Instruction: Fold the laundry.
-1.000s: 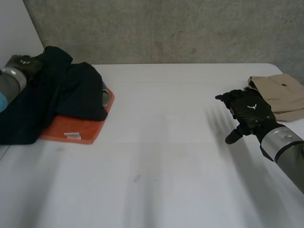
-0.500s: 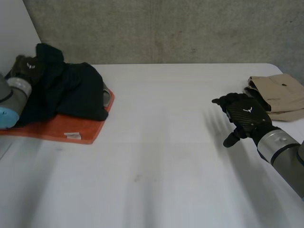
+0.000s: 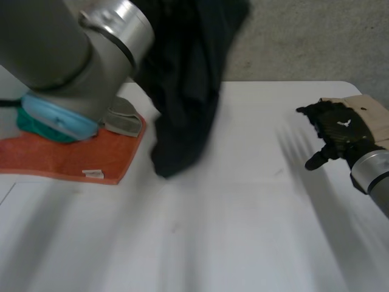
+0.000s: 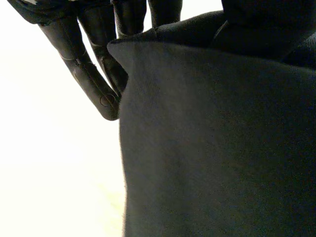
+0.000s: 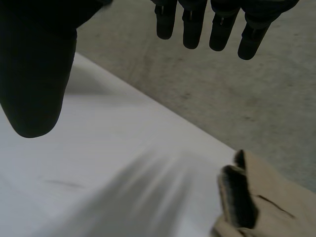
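Bright diffuse light, table (image 4: pixel 49 173) glaring white, dark garment (image 4: pixel 212 148) underexposed

The garment (image 3: pixel 182 103) hangs between towel (image 3: pixel 73 161), left, and folded clothes (image 3: pixel 377 118), right.

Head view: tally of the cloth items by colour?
Black: 1, black garment, lifted off the table
Orange: 1, orange cloth, flat on the table
Grey: 1, grey piece, lying on the orange cloth; what it is cannot be told
Beige: 1, beige garment, folded
Green: 1, green cloth, partly hidden by the left arm
Total: 5
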Controlling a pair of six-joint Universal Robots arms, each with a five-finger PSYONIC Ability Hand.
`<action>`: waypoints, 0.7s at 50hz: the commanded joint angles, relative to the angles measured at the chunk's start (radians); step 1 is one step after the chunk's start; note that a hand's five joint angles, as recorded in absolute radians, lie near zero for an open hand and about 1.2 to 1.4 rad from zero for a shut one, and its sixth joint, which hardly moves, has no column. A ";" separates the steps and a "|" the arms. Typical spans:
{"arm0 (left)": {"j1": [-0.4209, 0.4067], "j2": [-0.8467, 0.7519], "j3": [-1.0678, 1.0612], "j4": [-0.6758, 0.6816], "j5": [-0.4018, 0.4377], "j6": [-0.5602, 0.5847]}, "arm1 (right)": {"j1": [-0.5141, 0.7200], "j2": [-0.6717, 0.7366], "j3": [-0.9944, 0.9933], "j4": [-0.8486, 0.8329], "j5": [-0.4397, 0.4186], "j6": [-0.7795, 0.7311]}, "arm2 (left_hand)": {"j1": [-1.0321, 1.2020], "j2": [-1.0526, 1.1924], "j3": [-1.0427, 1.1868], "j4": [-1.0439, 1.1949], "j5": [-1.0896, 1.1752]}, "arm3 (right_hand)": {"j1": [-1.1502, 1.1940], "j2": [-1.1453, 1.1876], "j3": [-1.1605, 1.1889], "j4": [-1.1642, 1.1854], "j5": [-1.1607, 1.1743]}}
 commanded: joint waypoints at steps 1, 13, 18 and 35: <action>-0.068 -0.049 -0.148 -0.184 -0.083 0.092 | -0.063 -0.021 -0.031 0.007 -0.003 0.065 | 0.247 0.204 0.208 0.202 0.248 | -0.050 -0.040 -0.036 -0.039 -0.041; -0.027 0.008 -0.483 -0.178 -0.066 0.138 | -0.042 -0.027 -0.084 0.050 -0.043 -0.004 | -0.494 -0.536 -0.532 -0.538 -0.492 | -0.050 -0.040 -0.036 -0.039 -0.041; 0.024 0.051 -0.541 -0.148 -0.018 0.170 | 0.027 -0.024 -0.127 0.094 -0.094 -0.114 | -0.975 -1.018 -1.014 -1.019 -0.974 | -0.050 -0.040 -0.036 -0.039 -0.041; 0.180 0.299 -0.777 -0.192 -0.146 -0.190 | 0.285 0.210 -0.555 0.419 -0.192 -0.601 | -0.975 -1.018 -1.014 -1.019 -0.974 | -0.050 -0.040 -0.036 -0.039 -0.041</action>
